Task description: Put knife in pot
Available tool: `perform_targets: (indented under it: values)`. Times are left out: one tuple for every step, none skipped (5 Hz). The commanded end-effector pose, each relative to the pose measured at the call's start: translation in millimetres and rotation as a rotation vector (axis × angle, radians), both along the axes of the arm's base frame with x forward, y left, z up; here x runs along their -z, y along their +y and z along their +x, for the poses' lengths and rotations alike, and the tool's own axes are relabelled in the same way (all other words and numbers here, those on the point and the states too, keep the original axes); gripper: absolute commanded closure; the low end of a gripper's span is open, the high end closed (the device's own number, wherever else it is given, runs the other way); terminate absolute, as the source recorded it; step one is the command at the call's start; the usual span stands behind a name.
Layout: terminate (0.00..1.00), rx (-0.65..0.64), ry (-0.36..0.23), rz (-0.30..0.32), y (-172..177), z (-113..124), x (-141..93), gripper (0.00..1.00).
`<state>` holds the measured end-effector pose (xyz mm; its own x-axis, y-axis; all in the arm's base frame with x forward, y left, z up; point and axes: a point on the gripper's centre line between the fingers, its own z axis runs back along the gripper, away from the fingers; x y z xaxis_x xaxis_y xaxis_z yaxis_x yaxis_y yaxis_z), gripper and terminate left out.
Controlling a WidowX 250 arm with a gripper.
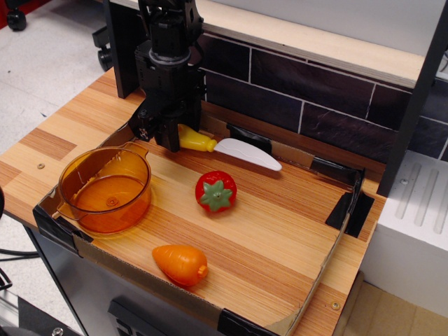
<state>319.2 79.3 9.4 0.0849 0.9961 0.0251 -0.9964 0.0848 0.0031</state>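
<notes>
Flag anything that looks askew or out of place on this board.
Only the knife: the gripper holds its yellow handle, and the white blade juts sideways, seemingly clear of the board. The pot, strawberry and carrot sit intact; nothing is spilled.
</notes>
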Motion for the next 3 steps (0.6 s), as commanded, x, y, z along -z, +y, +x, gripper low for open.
perform_targets:
  values:
    - [0.0, 0.006, -0.104, -0.06, -3, 3, -70, 1.0]
    - [0.0, 0.017, -0.142, -0.079, -10, -5, -84, 1.0]
    - [0.0, 0.059, -0.14, -0.102, -7, -26, -90, 1.0]
